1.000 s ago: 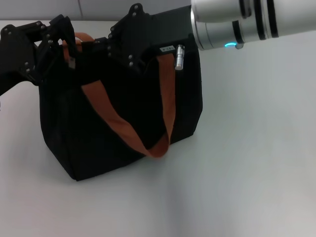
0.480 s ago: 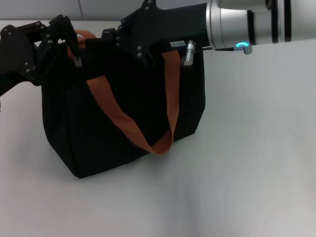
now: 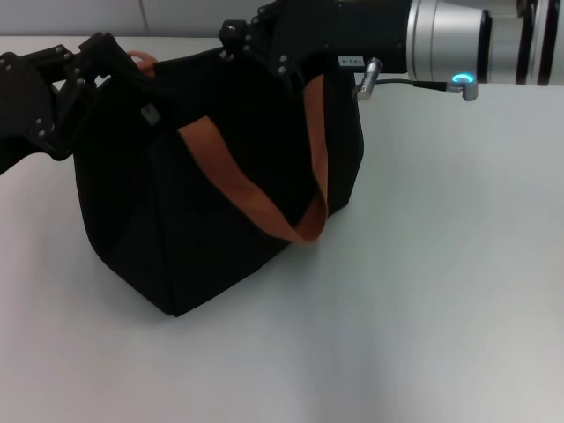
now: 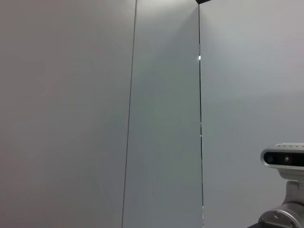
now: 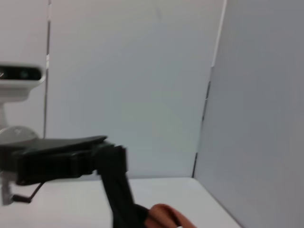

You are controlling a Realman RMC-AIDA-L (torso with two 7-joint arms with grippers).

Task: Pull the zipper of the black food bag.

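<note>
Both grippers sit on the black food bag (image 3: pixel 220 194): left gripper (image 3: pixel 92 75) at ten o'clock, right gripper (image 3: pixel 256 40) at twelve (finger states unreadable). The zipper is hidden. Opposed pulling could tip the bag.

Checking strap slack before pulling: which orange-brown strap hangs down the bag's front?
The near strap, looping down the black food bag; the far strap only peeks out by the left claw.

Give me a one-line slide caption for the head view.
Both grippers at the top of the black food bag on a white table: left gripper at its left end, right gripper at the top edge.
</note>
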